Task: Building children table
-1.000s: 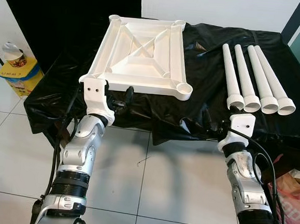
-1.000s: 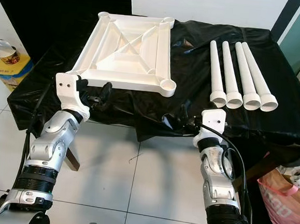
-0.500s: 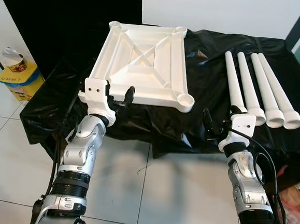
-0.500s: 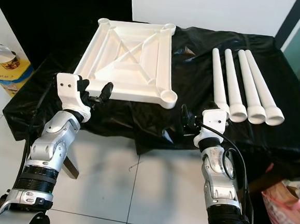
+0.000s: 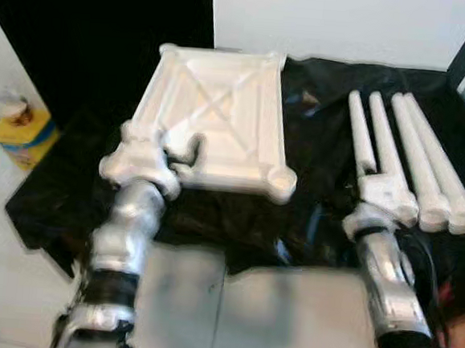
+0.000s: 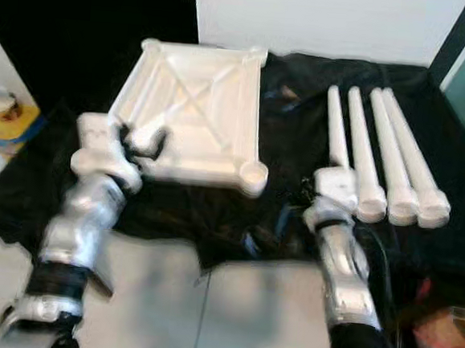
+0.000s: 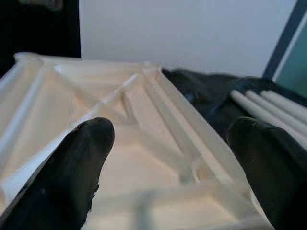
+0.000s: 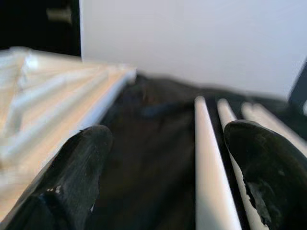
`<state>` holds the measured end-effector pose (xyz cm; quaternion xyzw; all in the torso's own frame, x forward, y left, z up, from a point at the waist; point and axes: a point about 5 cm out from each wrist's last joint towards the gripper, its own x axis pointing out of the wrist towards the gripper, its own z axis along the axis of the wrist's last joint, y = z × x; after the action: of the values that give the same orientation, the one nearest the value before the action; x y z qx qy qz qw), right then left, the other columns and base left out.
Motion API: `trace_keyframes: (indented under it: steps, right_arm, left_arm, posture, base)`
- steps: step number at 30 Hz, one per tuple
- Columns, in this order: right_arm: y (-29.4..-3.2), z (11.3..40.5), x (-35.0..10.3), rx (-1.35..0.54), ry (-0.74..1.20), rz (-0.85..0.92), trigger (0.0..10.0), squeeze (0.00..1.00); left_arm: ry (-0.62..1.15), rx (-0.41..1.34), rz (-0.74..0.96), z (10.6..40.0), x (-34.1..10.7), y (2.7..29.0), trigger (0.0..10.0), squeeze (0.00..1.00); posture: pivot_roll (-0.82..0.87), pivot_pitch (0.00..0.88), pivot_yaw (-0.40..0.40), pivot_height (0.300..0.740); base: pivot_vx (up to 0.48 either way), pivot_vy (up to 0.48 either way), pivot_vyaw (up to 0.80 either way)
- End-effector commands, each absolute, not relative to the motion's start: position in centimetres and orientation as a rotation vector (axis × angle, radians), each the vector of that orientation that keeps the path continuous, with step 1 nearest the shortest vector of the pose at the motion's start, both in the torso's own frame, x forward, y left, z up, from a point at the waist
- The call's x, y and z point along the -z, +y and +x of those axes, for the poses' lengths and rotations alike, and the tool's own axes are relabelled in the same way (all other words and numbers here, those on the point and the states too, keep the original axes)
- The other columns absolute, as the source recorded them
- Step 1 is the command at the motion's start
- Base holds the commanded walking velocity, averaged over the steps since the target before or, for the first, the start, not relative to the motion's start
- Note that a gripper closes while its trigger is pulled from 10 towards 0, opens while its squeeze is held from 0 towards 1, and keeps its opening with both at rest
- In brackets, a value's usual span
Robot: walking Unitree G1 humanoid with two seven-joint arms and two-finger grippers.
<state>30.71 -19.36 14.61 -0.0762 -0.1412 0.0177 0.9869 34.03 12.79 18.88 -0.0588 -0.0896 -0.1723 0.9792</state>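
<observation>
Lying upside down on the black-draped table [image 5: 319, 205], the white tabletop [image 5: 221, 117] is sitting beside four white legs [image 5: 410, 164]. Left gripper [image 7: 168, 158] is hovering wide at its near edge; right gripper [image 8: 163, 167] is hovering wide near the legs.

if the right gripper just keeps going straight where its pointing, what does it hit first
Most likely the nearest white leg of the four lying on the black cover. In the right wrist view that leg runs between the open fingers of the right gripper. Depth is blurred, so contact distance is unclear.
</observation>
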Motion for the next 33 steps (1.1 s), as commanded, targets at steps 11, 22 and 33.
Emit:
trace_keyframes:
  steps: [11, 22, 33]
  right_arm:
    - [-18.3, 30.8, -14.6, -0.073, -0.291, -0.149, 10.0, 0.00]
    - [-18.6, 31.2, -14.5, 0.067, -0.199, -0.060, 10.0, 0.00]
    - [-20.0, 30.9, -13.4, 0.219, -0.090, -0.095, 10.0, 0.00]
  left_arm:
    - [-0.181, 0.297, -0.125, 33.9, -18.9, 14.0, 10.0, 0.00]
    - [-0.152, 0.452, -0.097, 33.2, -19.0, 12.1, 10.0, 0.00]
    - [-0.105, 0.632, -0.031, 32.2, -18.8, 9.5, 10.0, 0.00]
  posture:
    - [-0.08, 0.051, -0.003, 0.740]
    - [-0.09, 0.072, 0.008, 0.740]
    - [-0.10, 0.085, 0.023, 0.740]
  base:
    - [0.148, 0.000, 0.00]
    - [0.000, 0.000, 0.00]
    - [0.000, 0.000, 0.00]
